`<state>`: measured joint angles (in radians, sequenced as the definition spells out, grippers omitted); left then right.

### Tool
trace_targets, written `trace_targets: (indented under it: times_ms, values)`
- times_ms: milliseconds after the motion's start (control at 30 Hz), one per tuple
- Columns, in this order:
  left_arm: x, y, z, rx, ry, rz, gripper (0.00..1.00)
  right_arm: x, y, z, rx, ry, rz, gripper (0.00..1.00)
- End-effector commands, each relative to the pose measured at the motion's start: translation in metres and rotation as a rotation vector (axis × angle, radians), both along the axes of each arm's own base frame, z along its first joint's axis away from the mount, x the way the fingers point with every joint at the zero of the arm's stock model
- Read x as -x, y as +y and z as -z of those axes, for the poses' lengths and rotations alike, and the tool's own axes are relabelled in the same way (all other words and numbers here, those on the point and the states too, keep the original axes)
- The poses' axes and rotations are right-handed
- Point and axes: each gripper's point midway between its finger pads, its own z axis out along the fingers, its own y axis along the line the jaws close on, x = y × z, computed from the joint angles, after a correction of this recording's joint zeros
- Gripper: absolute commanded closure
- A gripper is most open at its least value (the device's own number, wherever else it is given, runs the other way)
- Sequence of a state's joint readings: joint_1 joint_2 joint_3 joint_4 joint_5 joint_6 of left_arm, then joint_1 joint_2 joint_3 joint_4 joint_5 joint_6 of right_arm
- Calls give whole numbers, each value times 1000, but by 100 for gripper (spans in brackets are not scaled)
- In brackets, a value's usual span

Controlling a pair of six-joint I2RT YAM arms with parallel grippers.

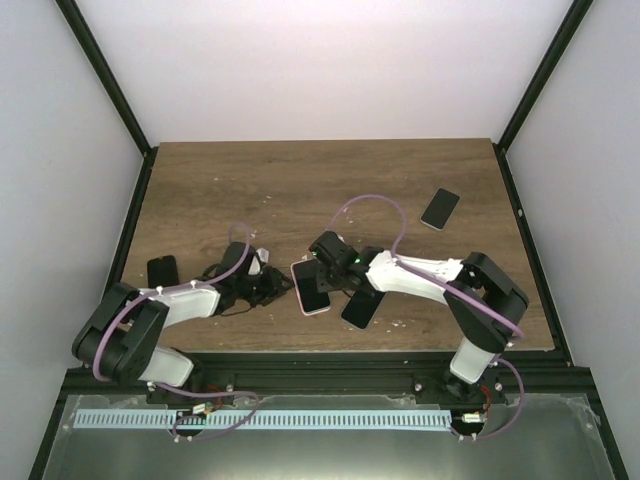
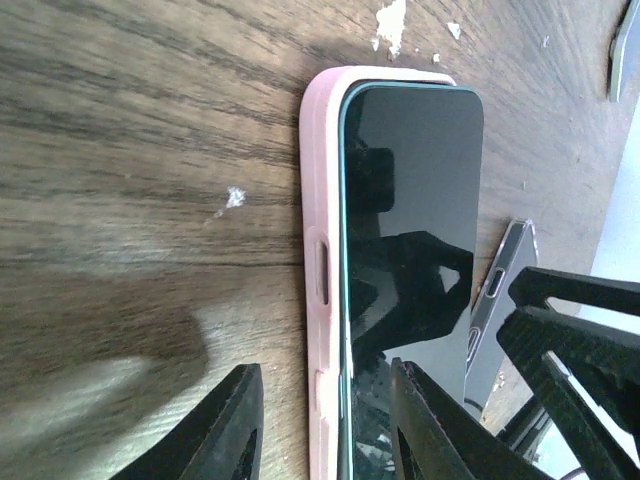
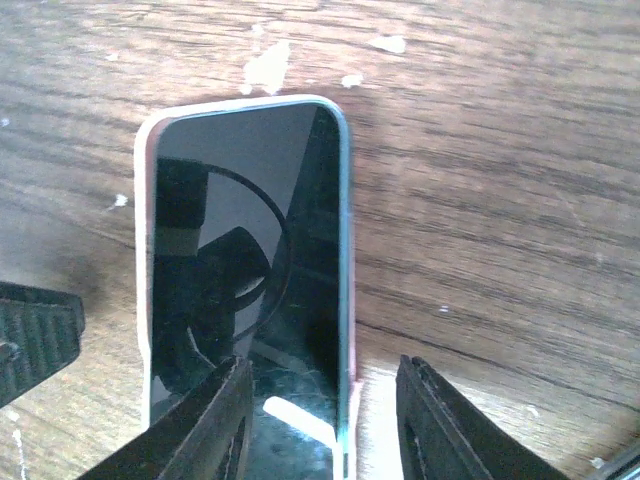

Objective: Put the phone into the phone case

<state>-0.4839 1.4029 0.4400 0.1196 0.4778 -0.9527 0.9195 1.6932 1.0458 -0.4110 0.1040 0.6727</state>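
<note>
A dark-screened phone (image 1: 311, 289) lies face up inside a pink phone case (image 2: 322, 200) on the wooden table, between the two arms. My left gripper (image 2: 325, 432) is open and straddles the case's long left edge, one finger over the wood, the other over the screen (image 2: 415, 190). My right gripper (image 3: 325, 430) is open too. It straddles the phone's opposite long edge (image 3: 345, 260), one finger above the glass, the other above the table. Neither gripper's fingers clamp the phone. A thin teal phone rim shows just inside the pink wall.
A second dark phone (image 1: 360, 308) lies just right of the cased one, under the right arm. A third phone (image 1: 440, 208) rests at the far right. A small black object (image 1: 162, 271) sits near the table's left edge. White paint flecks (image 2: 390, 25) mark the wood.
</note>
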Motion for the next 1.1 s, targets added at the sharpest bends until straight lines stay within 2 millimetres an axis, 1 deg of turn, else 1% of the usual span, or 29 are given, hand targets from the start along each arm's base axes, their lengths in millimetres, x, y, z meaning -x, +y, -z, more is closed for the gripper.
trace_targets:
  times_ms: [0, 200, 267, 433, 533, 700, 900, 1067]
  values:
    - [-11, -12, -8, 37, -59, 50, 63, -3, 1, -4, -90, 4, -6, 60]
    - [-12, -15, 0, 36, -40, 65, 64, -2, -3, 2, -120, 22, -11, 66]
    - [-11, -16, 1, 37, -36, 68, 65, -2, -2, 3, -135, 29, -18, 67]
    - [-12, -19, 2, 53, -35, 82, 66, 2, 6, 6, -179, 36, -51, 71]
    - [-13, -20, 4, 50, -31, 89, 66, 3, 7, 12, -183, 51, -54, 74]
    - [-11, -25, 8, 60, -22, 108, 68, 5, 12, 12, -210, 51, -75, 82]
    - [-9, -34, 4, 83, -24, 135, 70, 2, 17, 6, -260, 27, -69, 86]
    - [-7, -40, 1, 96, -28, 154, 70, 2, 21, 13, -309, 33, -44, 87]
